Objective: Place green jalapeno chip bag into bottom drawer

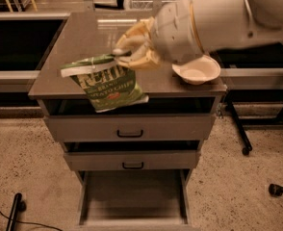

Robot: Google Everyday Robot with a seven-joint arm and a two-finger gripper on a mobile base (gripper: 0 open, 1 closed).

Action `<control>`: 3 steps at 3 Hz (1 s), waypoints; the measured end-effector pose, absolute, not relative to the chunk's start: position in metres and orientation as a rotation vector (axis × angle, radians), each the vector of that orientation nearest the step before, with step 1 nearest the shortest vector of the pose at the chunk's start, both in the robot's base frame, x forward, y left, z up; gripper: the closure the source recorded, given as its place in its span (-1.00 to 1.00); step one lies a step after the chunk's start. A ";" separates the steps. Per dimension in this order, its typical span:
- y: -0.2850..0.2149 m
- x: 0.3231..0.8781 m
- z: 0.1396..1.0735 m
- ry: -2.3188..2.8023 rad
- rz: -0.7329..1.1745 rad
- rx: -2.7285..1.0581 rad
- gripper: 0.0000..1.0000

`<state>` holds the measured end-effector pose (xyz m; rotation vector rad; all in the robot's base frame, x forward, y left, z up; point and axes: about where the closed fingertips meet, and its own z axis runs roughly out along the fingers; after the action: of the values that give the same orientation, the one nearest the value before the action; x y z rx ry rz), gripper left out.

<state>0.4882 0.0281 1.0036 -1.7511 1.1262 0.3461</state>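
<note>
The green jalapeno chip bag [108, 83] hangs in the air over the cabinet's front edge, white band at its top, tilted. My gripper [124, 56] is shut on the bag's top edge and holds it above the cabinet top. The bottom drawer [134, 196] is pulled out below, a wide grey tray with low walls and nothing in it. The bag is well above it, over the two upper drawers.
A white bowl [197, 71] sits on the cabinet top [83, 37] at the right, partly behind my arm. The two upper drawers [130, 129] have black handles and stand slightly out. A black chair base [247, 138] stands at the right; a cable lies at the lower left.
</note>
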 end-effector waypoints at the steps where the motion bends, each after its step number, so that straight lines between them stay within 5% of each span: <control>1: 0.022 0.460 0.960 1.251 0.484 -1.603 1.00; 3: 0.022 0.434 0.912 1.339 0.554 -1.620 1.00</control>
<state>0.4340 0.0221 0.9116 -1.6201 1.3385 0.5542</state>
